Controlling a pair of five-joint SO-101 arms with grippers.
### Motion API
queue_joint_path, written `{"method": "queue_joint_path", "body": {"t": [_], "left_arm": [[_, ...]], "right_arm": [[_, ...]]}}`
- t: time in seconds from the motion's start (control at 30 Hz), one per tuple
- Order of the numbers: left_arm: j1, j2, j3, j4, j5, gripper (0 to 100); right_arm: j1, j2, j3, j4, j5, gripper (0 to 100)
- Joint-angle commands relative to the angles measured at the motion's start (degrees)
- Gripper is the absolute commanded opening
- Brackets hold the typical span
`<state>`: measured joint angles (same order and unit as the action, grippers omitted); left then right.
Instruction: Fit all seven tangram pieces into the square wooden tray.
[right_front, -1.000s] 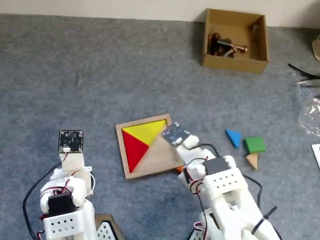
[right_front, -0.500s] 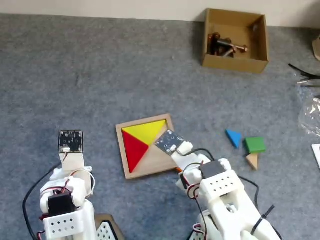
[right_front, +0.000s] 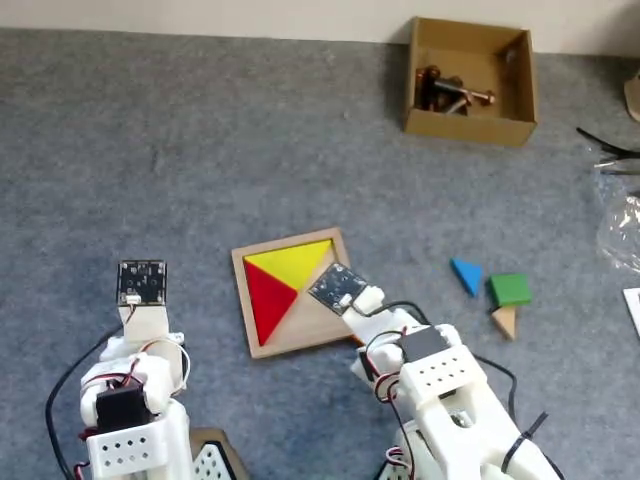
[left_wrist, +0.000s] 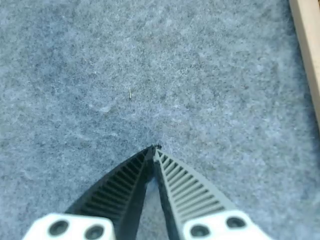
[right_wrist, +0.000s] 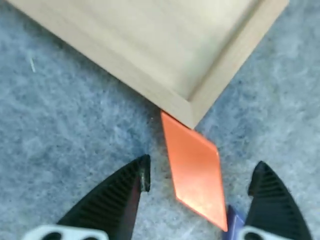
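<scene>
The square wooden tray (right_front: 318, 312) lies mid-tabletop (right_front: 150, 150) with 2 pieces in it, a yellow triangle (right_front: 290, 262) and a red triangle (right_front: 265, 298), edge to edge. An orange parallelogram (right_wrist: 195, 170) lies flat outside, 1 tip touching the tray's corner. The right gripper (right_wrist: 200, 175) hangs released over it, 1 finger on either side. A blue triangle (right_front: 466, 275), green square (right_front: 510, 290) and tan triangle (right_front: 506, 320) sit close together, well apart from the tray. The left gripper (left_wrist: 154, 150) is clenched on nothing above the tabletop.
</scene>
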<state>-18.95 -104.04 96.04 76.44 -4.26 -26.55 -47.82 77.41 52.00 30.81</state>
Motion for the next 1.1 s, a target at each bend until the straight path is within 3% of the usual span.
{"method": "queue_joint_path", "body": {"t": [0.0,0.4,0.67,1.07], "left_arm": [[-0.75,-0.31,1.1,0.26,0.53,1],[-0.75,-0.31,1.1,0.26,0.53,1],[-0.75,-0.31,1.1,0.26,0.53,1],[-0.75,-0.31,1.1,0.26,0.53,1]], "right_arm": [[-0.31,-0.66,-0.48,-1.36,0.7,23.5],[-0.31,-0.66,-0.48,-1.45,0.97,20.9],[-0.31,-0.75,-0.48,-1.45,1.05,7.8],[-0.04,-1.19,1.19,-1.1,0.97,6.6]]}}
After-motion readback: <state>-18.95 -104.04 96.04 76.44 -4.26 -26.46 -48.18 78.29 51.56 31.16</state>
